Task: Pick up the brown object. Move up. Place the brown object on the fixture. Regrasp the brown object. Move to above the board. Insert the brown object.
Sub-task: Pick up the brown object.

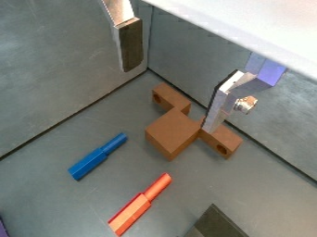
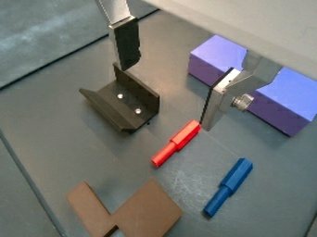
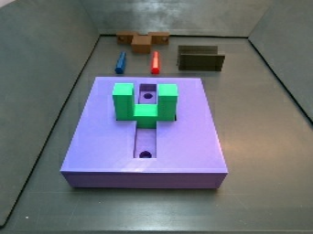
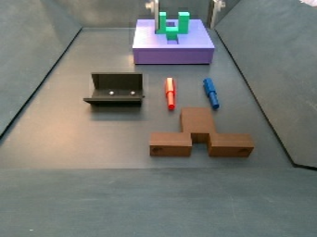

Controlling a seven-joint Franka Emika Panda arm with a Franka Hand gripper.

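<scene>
Item: brown object (image 4: pixel 198 135), lying flat on the floor, lower centre of a side view, beside the red peg (image 4: pixel 170 92) and blue peg (image 4: pixel 210 93). I judged it rigid, light, wood-like; best held across the middle block. My tool (image 1: pixel 173 69) hung above it, fingers apart, empty. I read no labels or writing.

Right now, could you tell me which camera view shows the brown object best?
A side view: the brown object lies whole and near. Another side view shows it far and small; wrist views, under the open gripper, crop or partly hide it.
</scene>
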